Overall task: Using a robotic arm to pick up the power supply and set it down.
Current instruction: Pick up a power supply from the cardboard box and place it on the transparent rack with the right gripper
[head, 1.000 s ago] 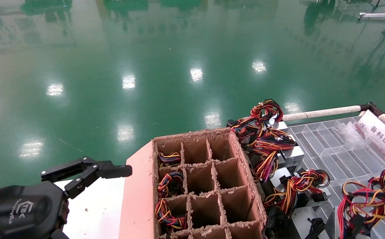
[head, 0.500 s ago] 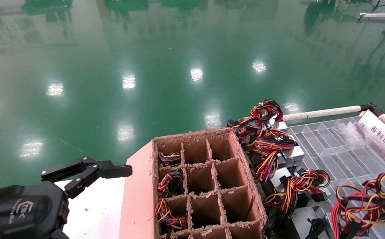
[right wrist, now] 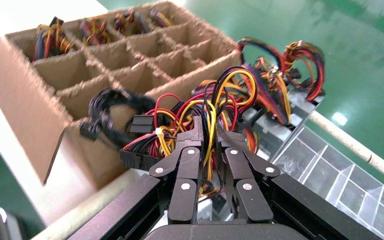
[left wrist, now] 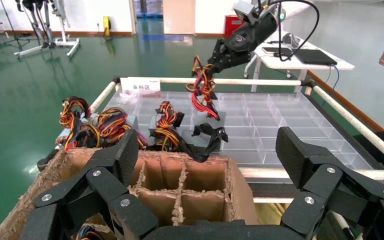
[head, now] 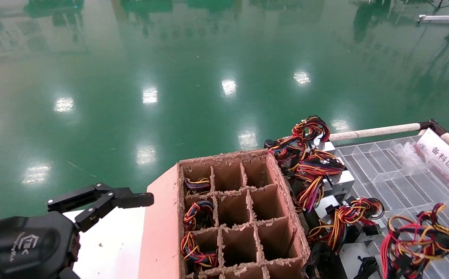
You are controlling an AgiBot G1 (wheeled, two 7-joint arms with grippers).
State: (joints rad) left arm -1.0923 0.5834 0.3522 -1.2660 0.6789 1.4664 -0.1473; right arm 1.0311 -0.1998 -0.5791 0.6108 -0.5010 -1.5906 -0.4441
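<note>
Gripping the power supply (right wrist: 200, 117) by its wires, right gripper (right wrist: 209, 137) hovered beside cardboard box (head: 243, 217), left gripper (left wrist: 205, 165) released, parked near that box.

Brown divided cardboard box (head: 243, 217) beside clear compartment tray (head: 398, 178); green floor (head: 170, 77).

1 cardboard box (head: 243, 217), 12 compartments visible, 4 hold wire bundles (head: 197, 215).

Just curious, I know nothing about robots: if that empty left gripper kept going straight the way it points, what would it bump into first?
Probably the power supplies and wires beyond the brown divided cardboard box: the open left gripper points over its top, though depth is hard to judge.
</note>
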